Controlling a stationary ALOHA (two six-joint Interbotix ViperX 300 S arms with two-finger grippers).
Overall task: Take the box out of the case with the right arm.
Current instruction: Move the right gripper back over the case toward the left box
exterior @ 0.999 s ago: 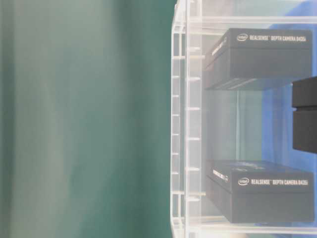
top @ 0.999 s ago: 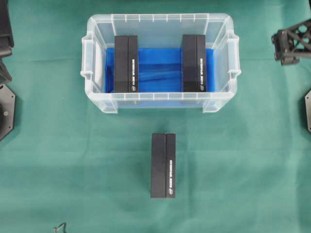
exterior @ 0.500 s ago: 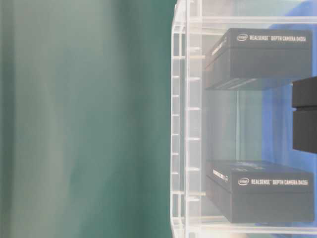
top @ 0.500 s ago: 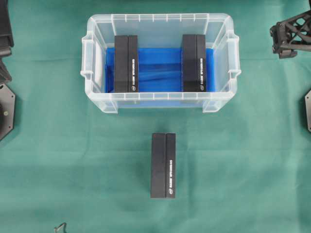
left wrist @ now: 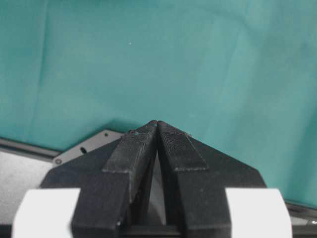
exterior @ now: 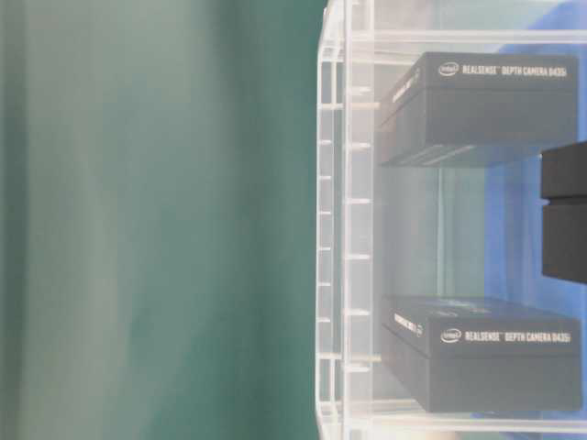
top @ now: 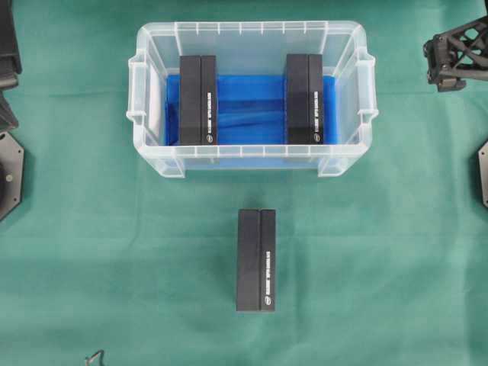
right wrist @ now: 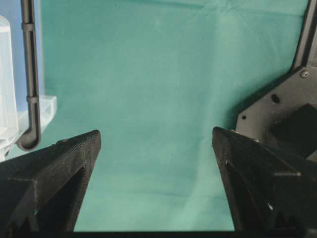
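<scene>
Overhead, right jaws [top: 441, 70] hung outside the case [top: 252, 30], whose nearer box [top: 305, 99] lay inside its right wall, long axis front-to-back. Right wrist view showed those jaws spread wide, empty; left jaws [left wrist: 157, 125] were pressed together.

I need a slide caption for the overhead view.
Two black boxes in clear plastic case; third on green cloth.

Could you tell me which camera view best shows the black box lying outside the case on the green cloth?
The overhead view: the box outside the case lies whole and unobstructed below the case. The table-level view shows only part of it, at the right edge; both wrist views show none.
</scene>
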